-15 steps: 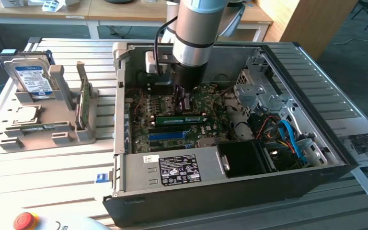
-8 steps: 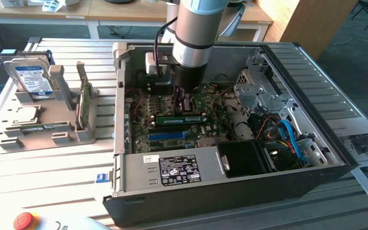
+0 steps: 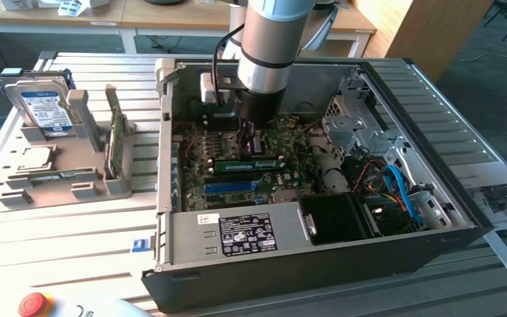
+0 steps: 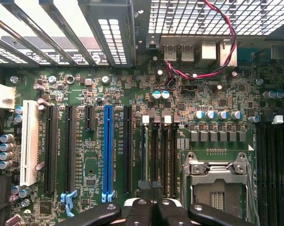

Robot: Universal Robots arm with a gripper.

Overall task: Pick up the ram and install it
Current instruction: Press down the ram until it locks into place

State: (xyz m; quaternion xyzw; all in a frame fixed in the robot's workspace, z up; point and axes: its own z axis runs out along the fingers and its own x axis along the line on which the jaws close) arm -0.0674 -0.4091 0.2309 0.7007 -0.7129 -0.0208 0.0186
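Hand [image 3: 251,146] is closed, fingers together, pressing on the ram [image 3: 251,162] over the motherboard [image 4: 132,94] slots; push straight down, evenly.

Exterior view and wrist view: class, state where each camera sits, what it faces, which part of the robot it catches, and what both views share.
Exterior view: off the arm, above one side of the open computer case, looking down into it; the arm reaches in, gripper at the ram.
Wrist view: on the wrist, facing straight down at the motherboard; the shut black fingers show at the edge.
Shared: the motherboard, its blue slot and the gripper.
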